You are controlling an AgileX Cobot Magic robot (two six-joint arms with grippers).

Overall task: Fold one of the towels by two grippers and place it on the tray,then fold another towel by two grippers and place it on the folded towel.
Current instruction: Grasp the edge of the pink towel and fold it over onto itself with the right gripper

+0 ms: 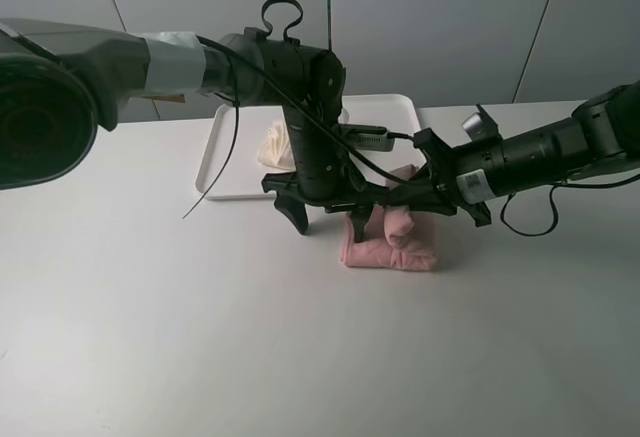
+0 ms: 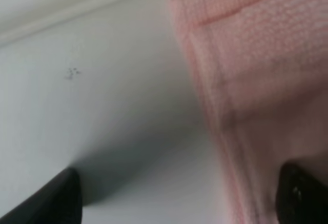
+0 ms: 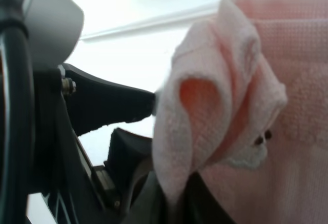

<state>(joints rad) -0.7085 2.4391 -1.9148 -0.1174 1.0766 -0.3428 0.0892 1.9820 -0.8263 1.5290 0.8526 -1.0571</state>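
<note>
Two end effectors work the pink towel (image 1: pixel 390 242): right end effector (image 3: pixel 171 203) pinches a raised fold, left end effector (image 2: pixel 177 193) gapes wide astride its edge, holding nothing.

cream towel (image 1: pixel 274 144) half hidden behind left arm, tray (image 1: pixel 215 162) partly covered, pink towel (image 2: pixel 256 80) blurred, cut off

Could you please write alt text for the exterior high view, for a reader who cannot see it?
Two black robot arms meet over a pink towel on a white table: the right gripper pinches up a fold, the left gripper stands open beside it. Behind, a cream towel lies on a white tray.
</note>
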